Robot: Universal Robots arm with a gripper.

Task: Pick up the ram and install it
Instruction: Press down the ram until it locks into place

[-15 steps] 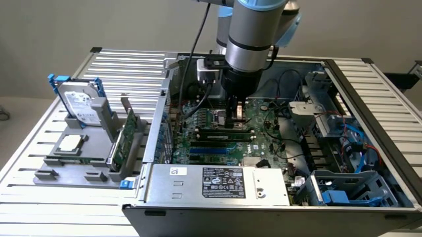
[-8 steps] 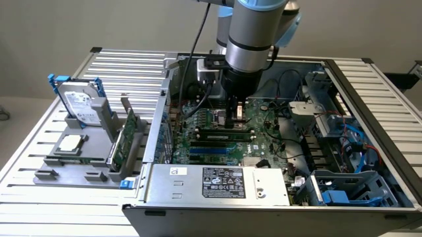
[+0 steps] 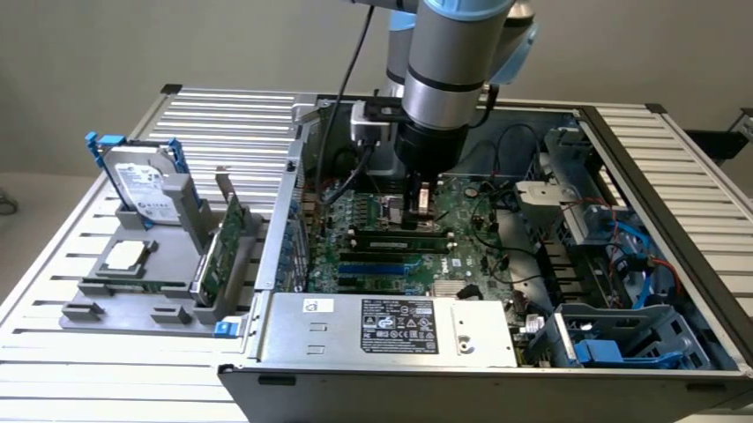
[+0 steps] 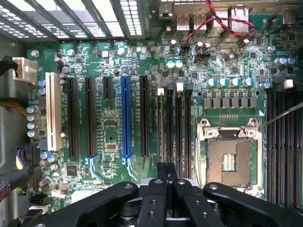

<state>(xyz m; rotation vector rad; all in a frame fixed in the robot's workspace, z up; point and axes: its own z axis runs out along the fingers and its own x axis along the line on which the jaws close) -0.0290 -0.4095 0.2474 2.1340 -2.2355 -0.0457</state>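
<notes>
Clenched pincer (image 3: 421, 214) pressed the ram (image 3: 400, 234) into its slot (image 4: 169, 124); even, straight-down pressure looked key to seating it.

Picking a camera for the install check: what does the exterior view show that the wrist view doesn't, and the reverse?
Exterior only: the gray holder tray outside the case with the hard drive, silver processor chip and green expansion card; also the power supply.

Wrist only: the empty processor socket up close, the blue slot and white slot, and red wires.

Both: the shut gripper low over the motherboard at the black memory slots.
</notes>
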